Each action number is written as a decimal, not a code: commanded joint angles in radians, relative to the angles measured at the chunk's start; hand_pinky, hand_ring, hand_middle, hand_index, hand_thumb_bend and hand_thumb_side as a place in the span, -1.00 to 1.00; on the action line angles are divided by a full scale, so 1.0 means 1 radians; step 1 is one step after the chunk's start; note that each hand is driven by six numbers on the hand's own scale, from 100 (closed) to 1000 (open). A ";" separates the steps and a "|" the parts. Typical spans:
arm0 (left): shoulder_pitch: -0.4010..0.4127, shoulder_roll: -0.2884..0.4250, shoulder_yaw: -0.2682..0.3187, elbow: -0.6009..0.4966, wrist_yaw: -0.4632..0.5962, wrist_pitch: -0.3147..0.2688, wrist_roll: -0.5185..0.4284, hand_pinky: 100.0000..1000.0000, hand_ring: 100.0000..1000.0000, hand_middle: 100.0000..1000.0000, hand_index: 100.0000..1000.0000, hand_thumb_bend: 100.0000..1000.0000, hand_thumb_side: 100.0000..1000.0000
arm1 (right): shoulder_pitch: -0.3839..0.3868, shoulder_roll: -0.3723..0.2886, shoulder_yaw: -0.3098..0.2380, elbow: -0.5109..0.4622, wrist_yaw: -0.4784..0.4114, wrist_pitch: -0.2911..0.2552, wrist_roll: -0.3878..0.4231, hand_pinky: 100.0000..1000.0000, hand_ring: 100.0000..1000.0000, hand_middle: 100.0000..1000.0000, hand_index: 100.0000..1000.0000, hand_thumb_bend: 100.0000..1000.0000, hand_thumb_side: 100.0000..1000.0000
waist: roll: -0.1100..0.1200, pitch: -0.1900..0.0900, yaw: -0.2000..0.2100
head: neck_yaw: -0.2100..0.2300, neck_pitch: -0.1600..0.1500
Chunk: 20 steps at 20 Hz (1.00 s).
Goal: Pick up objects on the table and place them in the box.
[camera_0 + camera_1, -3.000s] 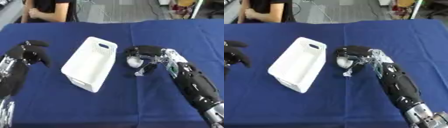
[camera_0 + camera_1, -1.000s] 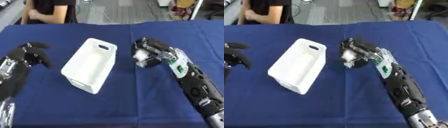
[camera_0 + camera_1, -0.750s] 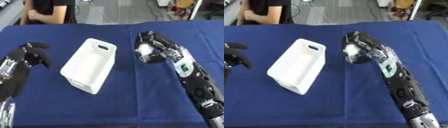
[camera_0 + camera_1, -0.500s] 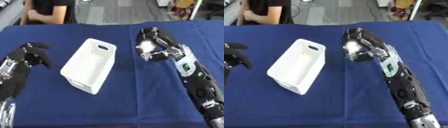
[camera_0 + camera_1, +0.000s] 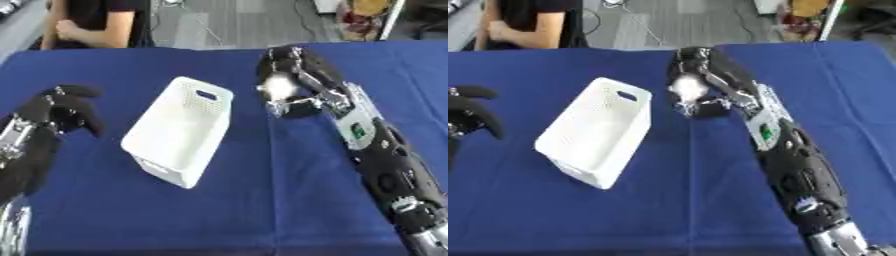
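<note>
White perforated plastic box (image 5: pixel 178 131) sits mid-bench with the left hand (image 5: pixel 54 111) curled empty at nine o'clock, while the right hand (image 5: pixel 297 80), at one o'clock, clutches a small pale round object (image 5: pixel 276 86) that may drop short onto the blue-clothed bench (image 5: pixel 262 210).

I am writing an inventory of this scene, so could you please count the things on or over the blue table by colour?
White: 2, the box and the small roundish object held in the right robot hand.
Black: 2, the right robot hand and the left robot hand.
Blue: 1, the tablecloth.
Total: 5.
</note>
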 commanded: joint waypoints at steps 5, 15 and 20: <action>-0.012 0.005 -0.003 -0.008 0.003 0.001 -0.006 -0.20 -0.13 0.41 0.27 -1.00 0.89 | -0.072 0.038 0.028 -0.087 -0.043 0.016 -0.006 -0.62 -0.26 -0.34 -0.17 -1.00 -1.00 | 0.000 -0.017 0.011 | -0.015 -0.012; -0.018 0.003 -0.009 -0.010 0.013 0.005 -0.011 -0.19 -0.13 0.41 0.27 -1.00 0.89 | -0.137 0.077 0.071 -0.020 -0.027 -0.030 0.046 -0.56 -0.23 -0.31 -0.16 -1.00 -1.00 | 0.000 -0.020 0.031 | -0.023 -0.015; -0.025 0.001 -0.016 -0.011 0.022 0.003 -0.017 -0.20 -0.13 0.40 0.27 -1.00 0.88 | -0.158 0.103 0.113 0.006 -0.041 -0.033 0.110 -0.53 -0.20 -0.31 -0.16 -1.00 -1.00 | 0.005 -0.022 0.054 | -0.031 -0.015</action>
